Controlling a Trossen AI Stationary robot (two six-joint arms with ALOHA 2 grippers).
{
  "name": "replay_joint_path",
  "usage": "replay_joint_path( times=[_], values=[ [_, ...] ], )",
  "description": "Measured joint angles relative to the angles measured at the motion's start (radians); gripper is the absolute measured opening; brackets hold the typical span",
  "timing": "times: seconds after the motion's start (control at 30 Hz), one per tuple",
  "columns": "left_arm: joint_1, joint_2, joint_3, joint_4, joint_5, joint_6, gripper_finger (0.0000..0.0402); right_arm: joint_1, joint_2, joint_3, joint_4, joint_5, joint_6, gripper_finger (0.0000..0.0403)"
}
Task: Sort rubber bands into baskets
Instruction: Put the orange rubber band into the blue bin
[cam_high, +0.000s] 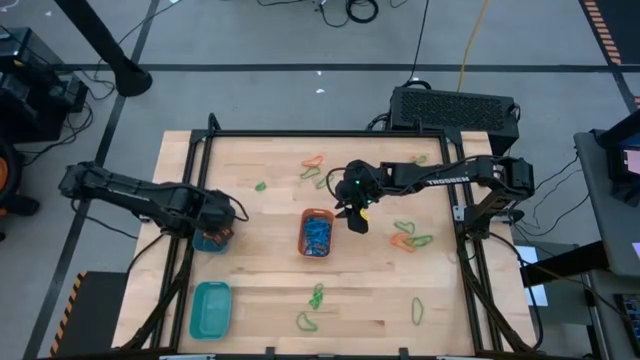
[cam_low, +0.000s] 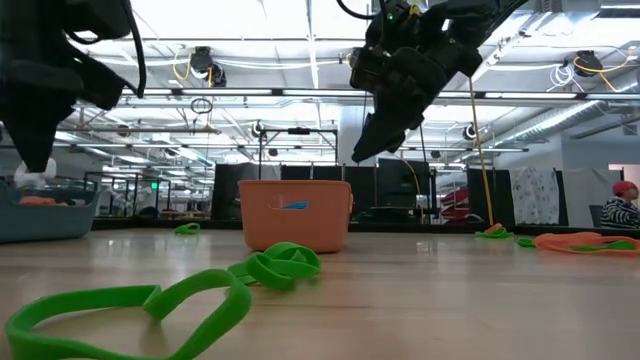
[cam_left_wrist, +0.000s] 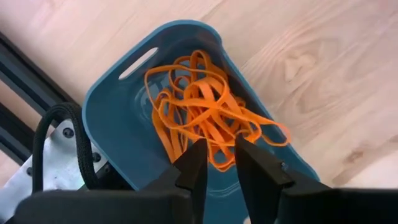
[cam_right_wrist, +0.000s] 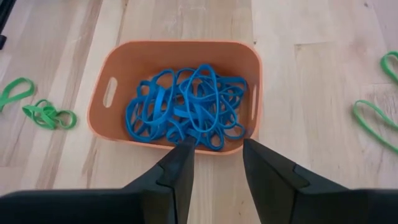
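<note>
Releasing orange rubber bands (cam_left_wrist: 208, 121) into the rectangular blue-teal basket (cam_left_wrist: 121, 134), at left of centre in the high view. Left gripper (cam_left_wrist: 219, 163) hovering directly over that basket, fingers parted a little with a narrow gap between them and nothing visibly pinched; orange loops lying tangled in the basket just beyond the fingertips. Best practice, as judged here: parting fully before lifting, then rising straight up so that no loop snags on a finger and trails out over the rim.

Right gripper (cam_right_wrist: 217, 165) waiting above the near rim of the orange basket (cam_right_wrist: 115, 71), at centre of the high view, fingers standing apart and empty; blue rubber bands (cam_right_wrist: 183, 109) heaped inside. Teal rectangular basket (cam_high: 210, 310) lying at lower left, empty. Green rubber bands (cam_high: 316, 297) scattered loose on the table (cam_high: 260, 260) at lower centre and right, orange ones (cam_high: 402, 241) among them right of centre, all awaiting sorting.
</note>
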Motion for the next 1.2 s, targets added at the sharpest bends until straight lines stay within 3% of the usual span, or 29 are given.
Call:
replay_joint_path(
  times=[0.13,0.33,0.53,0.67,0.77,0.93,1.07,1.2],
  values=[
    [0.000,0.048,0.000,0.000,0.003,0.005,0.0091,0.001,0.000,0.000,-0.014,0.000,0.019,0.0130],
    [0.017,0.083,0.023,0.013,0.048,0.133,0.0091,0.002,0.000,0.000,-0.022,0.000,0.040,0.0130],
    [0.005,0.080,0.031,0.218,-0.185,0.327,0.0091,0.002,0.000,0.001,0.005,0.000,0.099,0.0130],
    [-0.003,0.079,-0.011,0.569,-0.346,0.569,0.0088,0.003,0.000,0.001,-0.028,-0.004,0.126,0.0130],
    [-0.003,0.080,-0.089,0.891,-0.349,0.798,0.0081,0.004,0.000,0.009,-0.099,-0.004,0.134,0.0130],
    [0.021,0.075,-0.225,1.357,-0.359,1.026,0.0070,0.016,-0.004,0.062,-0.240,0.026,0.136,0.0130],
    [0.079,0.075,-0.339,1.703,-0.320,1.155,0.0066,0.035,-0.047,0.085,-0.328,0.084,0.139,0.0130],
    [0.173,0.075,-0.422,1.898,-0.182,1.177,0.0065,0.053,-0.114,0.079,-0.468,0.139,0.178,0.0130]
  ],
)
